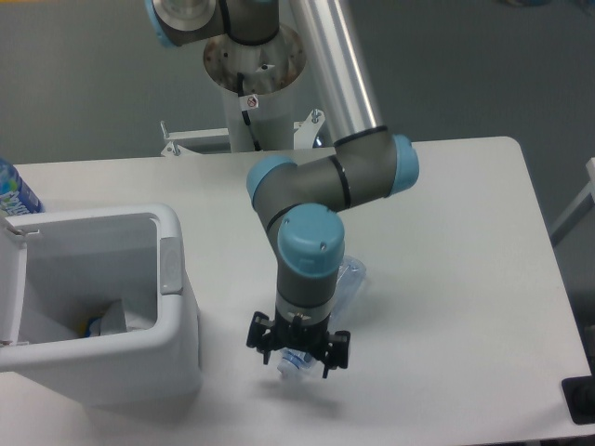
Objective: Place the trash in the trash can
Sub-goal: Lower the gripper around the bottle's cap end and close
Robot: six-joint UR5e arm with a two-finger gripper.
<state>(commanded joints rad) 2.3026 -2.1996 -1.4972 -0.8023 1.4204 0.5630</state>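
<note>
The crushed clear bottle lies on the table in front of the arm. Its body (pixel 350 278) shows behind the wrist and its blue-white cap (pixel 286 366) pokes out below the gripper. My gripper (pixel 297 349) is low over the cap end, open, with one finger on each side of the bottle. The white trash can (pixel 171 268) stands at the left with its lid swung open. A crumpled pale wrapper (pixel 115 320) lies inside it.
A blue-labelled bottle (pixel 13 191) stands at the left edge behind the can. The arm's base column (pixel 253 84) rises at the back of the table. A black object (pixel 580 400) sits at the table's front right corner.
</note>
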